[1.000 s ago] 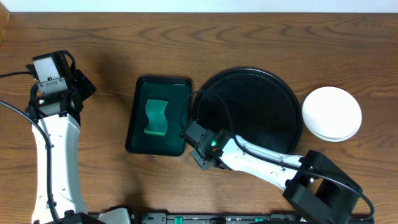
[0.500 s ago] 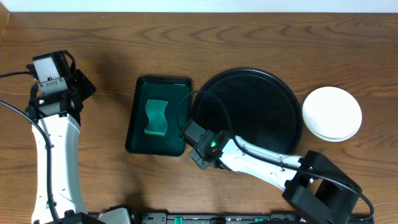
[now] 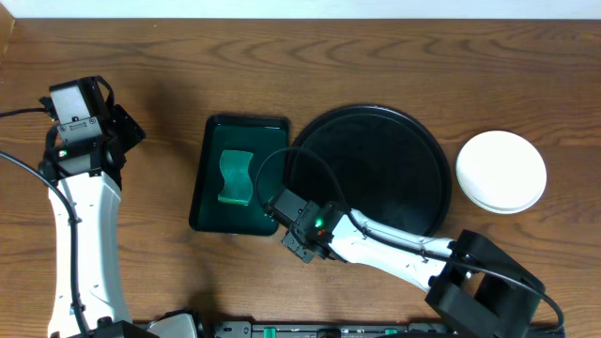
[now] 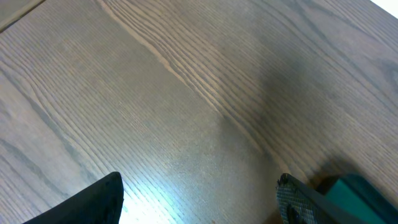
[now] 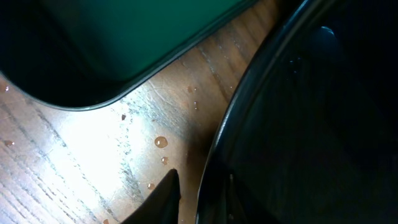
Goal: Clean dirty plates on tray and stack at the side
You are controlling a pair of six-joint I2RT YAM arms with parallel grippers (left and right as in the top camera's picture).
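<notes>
The round black tray (image 3: 376, 169) lies bare in the middle of the table. The plates (image 3: 500, 171) sit stacked on the wood to its right; only the white top one shows. My right gripper (image 3: 285, 205) is at the tray's lower-left rim. In the right wrist view its jaws (image 5: 199, 193) straddle the rim (image 5: 249, 93), and a strip of wood shows between the outer finger (image 5: 163, 202) and the rim. The inner finger is lost against the black tray. My left gripper (image 3: 127, 131) hangs open over bare wood at the far left, nothing between its fingers (image 4: 199, 199).
A dark green rectangular tray (image 3: 211, 202) holding a green sponge (image 3: 237, 176) lies just left of the round tray, its corner (image 5: 124, 37) close to my right gripper. Water drops (image 5: 161, 142) dot the wood between the two trays.
The round tray has slid a little to the left with my right gripper on its rim. The right jaws have begun to part. The left arm has not moved.
</notes>
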